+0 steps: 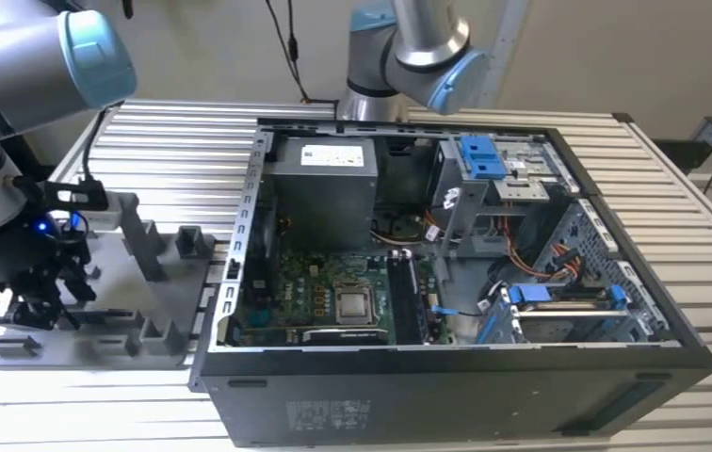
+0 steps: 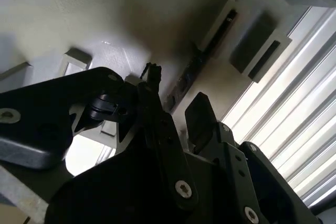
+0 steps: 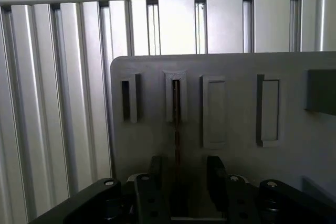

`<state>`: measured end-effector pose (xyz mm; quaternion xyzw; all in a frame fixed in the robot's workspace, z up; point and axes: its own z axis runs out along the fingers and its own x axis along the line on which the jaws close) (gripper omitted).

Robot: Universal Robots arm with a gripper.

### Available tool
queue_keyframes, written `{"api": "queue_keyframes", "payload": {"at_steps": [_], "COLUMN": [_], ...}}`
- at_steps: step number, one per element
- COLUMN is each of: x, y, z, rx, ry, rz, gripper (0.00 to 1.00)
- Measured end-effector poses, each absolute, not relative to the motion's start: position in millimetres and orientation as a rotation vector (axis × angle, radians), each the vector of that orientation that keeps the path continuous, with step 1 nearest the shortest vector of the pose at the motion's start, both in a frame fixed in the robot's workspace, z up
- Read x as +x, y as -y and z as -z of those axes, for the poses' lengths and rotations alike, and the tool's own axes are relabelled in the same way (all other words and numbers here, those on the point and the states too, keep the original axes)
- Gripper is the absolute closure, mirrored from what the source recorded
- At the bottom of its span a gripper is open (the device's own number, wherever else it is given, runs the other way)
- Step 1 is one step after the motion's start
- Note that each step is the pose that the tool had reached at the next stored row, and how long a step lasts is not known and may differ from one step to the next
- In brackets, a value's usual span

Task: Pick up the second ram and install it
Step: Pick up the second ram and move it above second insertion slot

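at the exterior view's left, beside the open computer case [image 1: 457, 395], the gripper [image 1: 32, 315] hangs low over the grey holder tray [image 1: 111, 278] on the slatted table [image 1: 168, 132], close to the tray's outer edge. in the second wrist view its two black fingers [image 2: 201, 111] stand parted and grasp nothing. the second ram [image 2: 191, 74] runs edge-on between them, seated in the tray. in the first wrist view the stick rises from a narrow slot [image 3: 176, 95], the second one in from the tray's side edge, and passes between the parted fingers without seeming to touch either. it looks nearer to one finger than to the other. that offset is probably the main hazard: on closing, the nearer finger would likely meet the stick first and push it sideways, so that it tilts or binds in the slot. a grip on so thin an edge could also slip, letting the stick drop back or fall onto the tray.
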<state>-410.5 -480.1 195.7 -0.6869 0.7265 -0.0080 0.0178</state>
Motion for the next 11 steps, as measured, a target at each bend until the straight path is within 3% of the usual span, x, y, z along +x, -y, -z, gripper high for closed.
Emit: {"api": "queue_keyframes", "payload": {"at_steps": [11], "x": [-410.6], "y": [480.2], "z": [-194.8], "rx": [-2.193], "ry": [-2.225], "rz": [-0.005], "gripper": [0.52]}}
